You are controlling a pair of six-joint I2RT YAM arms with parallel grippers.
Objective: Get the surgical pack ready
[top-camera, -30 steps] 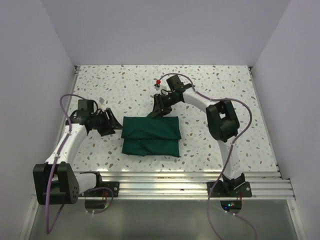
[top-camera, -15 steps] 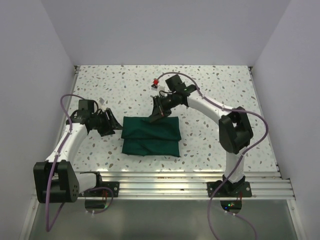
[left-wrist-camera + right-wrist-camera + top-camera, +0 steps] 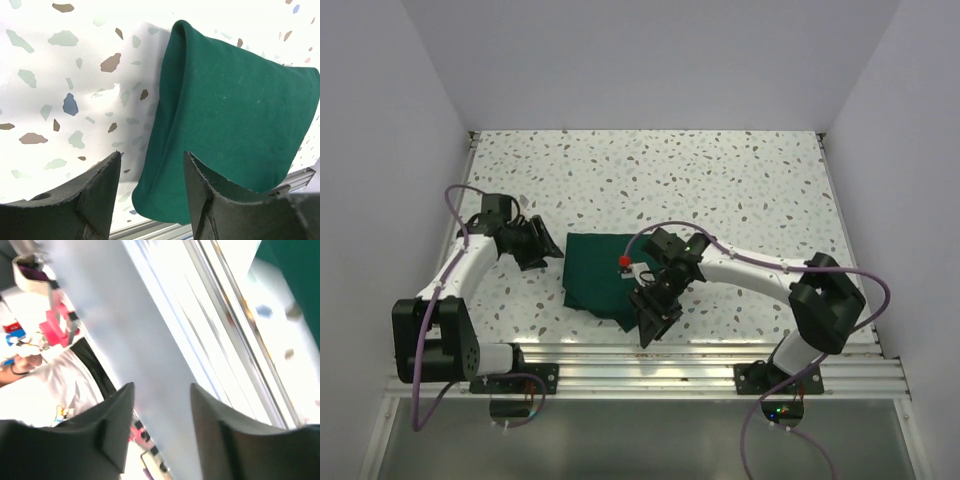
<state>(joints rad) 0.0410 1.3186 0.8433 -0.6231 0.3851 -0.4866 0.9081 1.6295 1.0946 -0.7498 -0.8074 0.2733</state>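
Note:
The surgical pack (image 3: 602, 272) is a folded dark green cloth bundle lying on the speckled table; its contents are hidden. My left gripper (image 3: 546, 251) is open and empty just left of the bundle's left edge. In the left wrist view the bundle (image 3: 235, 110) lies ahead and to the right of the gripper (image 3: 151, 172), apart from both fingers. My right gripper (image 3: 653, 330) is open and empty, over the bundle's near right part, pointing toward the table's near edge. The right wrist view is blurred; the gripper (image 3: 161, 395) faces the rail, with a green corner (image 3: 300, 265) at the top right.
An aluminium rail (image 3: 650, 360) runs along the near table edge below the right gripper. White walls enclose the table on the left, right and far sides. The right arm (image 3: 750, 268) stretches low across the table right of the bundle.
My right arm has swung from the bundle's far edge across it to its near right side, hiding that part. The left gripper has barely moved.

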